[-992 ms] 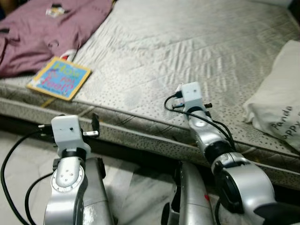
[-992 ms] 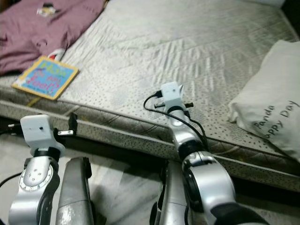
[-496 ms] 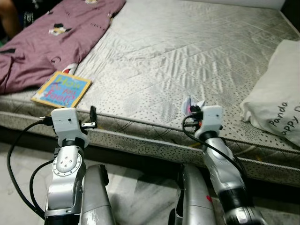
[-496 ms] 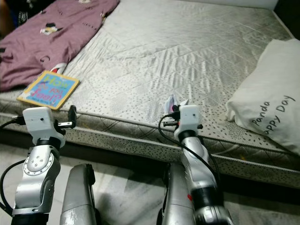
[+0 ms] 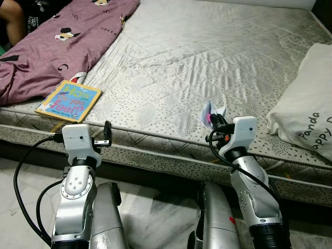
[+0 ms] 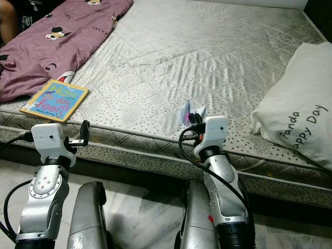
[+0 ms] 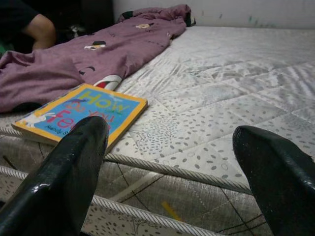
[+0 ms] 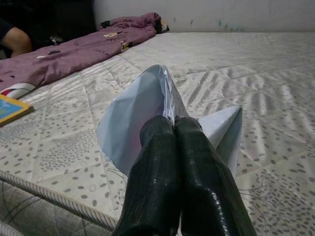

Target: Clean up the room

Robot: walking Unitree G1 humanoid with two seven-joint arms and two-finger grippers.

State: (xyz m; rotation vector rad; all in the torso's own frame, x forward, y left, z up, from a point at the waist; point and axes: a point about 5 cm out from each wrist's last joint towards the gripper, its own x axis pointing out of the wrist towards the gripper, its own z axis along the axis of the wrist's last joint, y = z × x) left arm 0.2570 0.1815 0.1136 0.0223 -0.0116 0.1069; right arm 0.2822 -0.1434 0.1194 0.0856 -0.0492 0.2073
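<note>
White wrapper (image 8: 147, 105) now sits pinched in your right hand (image 8: 174, 129), lifted off the bed (image 5: 207, 57). Your left hand (image 7: 172, 147) hangs wide open. Bin it next.

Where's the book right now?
The book lies on the mattress at its near left edge, against the purple cloth, just ahead of the open left hand.

Open left gripper (image 7: 167, 172) jaws, picture book (image 7: 81, 115), purple blanket (image 7: 74, 61), mattress (image 7: 236, 83)
</note>
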